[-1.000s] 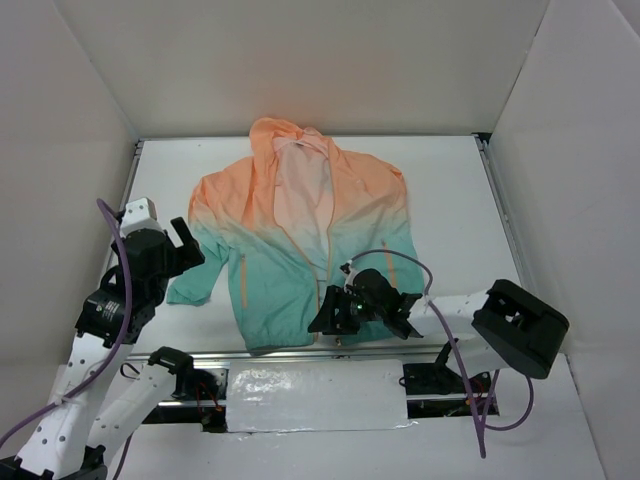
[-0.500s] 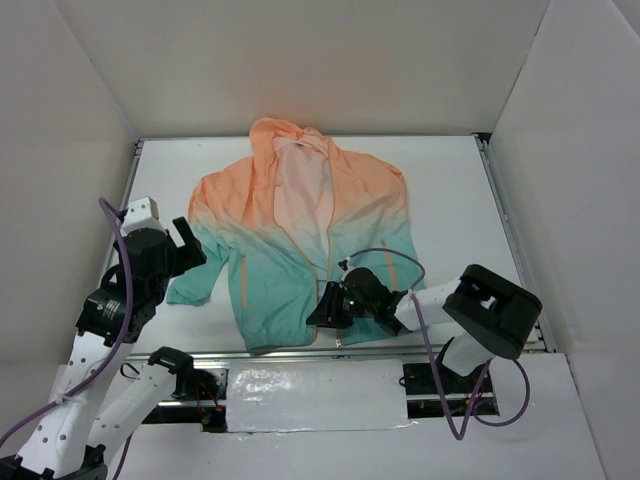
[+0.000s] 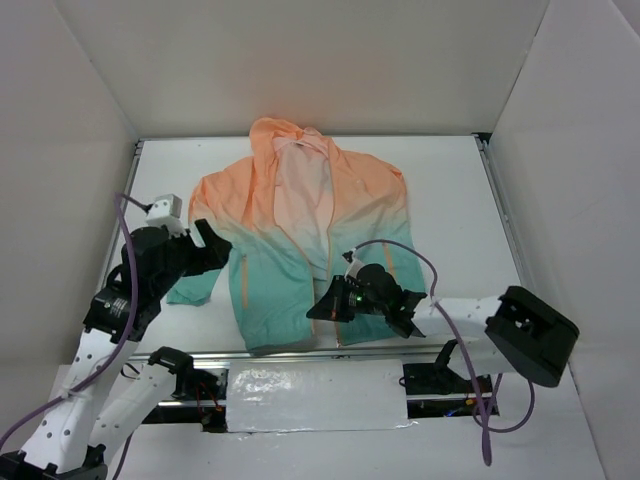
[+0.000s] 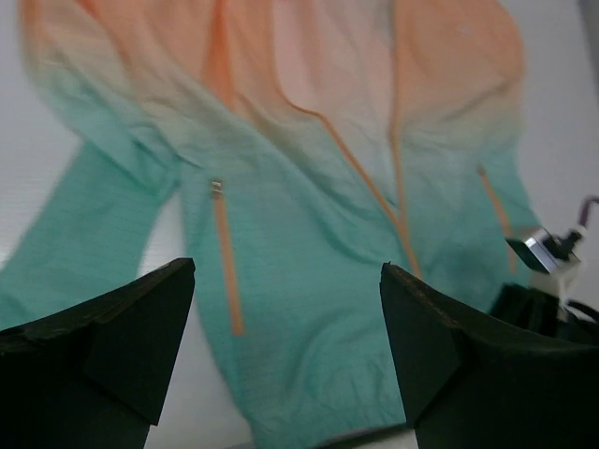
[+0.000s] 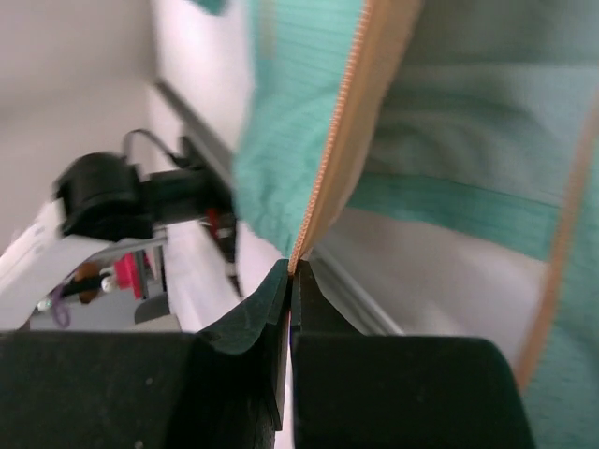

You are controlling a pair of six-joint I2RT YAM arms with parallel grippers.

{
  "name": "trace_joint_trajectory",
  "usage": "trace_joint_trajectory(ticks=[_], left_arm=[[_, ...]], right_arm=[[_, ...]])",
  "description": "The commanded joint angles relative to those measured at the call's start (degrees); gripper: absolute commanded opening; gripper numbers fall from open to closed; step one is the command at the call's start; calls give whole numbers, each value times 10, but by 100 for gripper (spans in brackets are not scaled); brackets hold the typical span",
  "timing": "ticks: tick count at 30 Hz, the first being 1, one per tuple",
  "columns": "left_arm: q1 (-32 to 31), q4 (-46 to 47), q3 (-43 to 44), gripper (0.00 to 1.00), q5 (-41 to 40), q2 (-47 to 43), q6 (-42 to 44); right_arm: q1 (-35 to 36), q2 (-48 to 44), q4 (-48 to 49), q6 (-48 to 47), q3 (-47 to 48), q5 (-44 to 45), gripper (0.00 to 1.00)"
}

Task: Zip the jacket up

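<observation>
Right claw (image 5: 291,267) is closed on the bottom end of the orange front zipper (image 5: 348,131), pinching the tape at the near hem of the jacket (image 3: 285,270). Left claw (image 3: 212,245) is spread wide and holds nothing; it hangs over the sleeve (image 3: 190,285) on the left arm's side. The jacket lies flat on the white counter (image 3: 455,190) with its front open and pale lining (image 3: 305,190) exposed. Its teal lower body is nearest the arms, and the peach-orange shoulders and hood (image 3: 280,135) lie toward the far wall (image 3: 300,60).
</observation>
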Motion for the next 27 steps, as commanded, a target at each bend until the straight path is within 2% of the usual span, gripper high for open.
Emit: trace_joint_trajectory(ticks=[1,4,9,11,13,18,21,27], left_arm=[[-3,108,-39,92,269,2,-48],[-20,181,-92,90,354,2,-113],[-94,242,-151,88,366,-11,-195],[-129,296,-193,87,373,-24,-230],[-160,323,-219,84,365,-36,-268],[-215,319,-263,79,313,-55,-284],[-261,342,-296,70,296,-46,-297],[-307,342,-298,68,241,-30,-289]], right_arm=[[4,-66,11,-35,15,-16,0],[3,-102,-12,-48,32,-3,0],[3,-112,23,-19,32,-4,0],[2,-107,32,-4,35,2,0],[3,-101,32,7,34,13,0],[3,-87,37,34,34,19,0],[5,-66,43,48,44,9,0],[18,-55,20,56,58,32,0]])
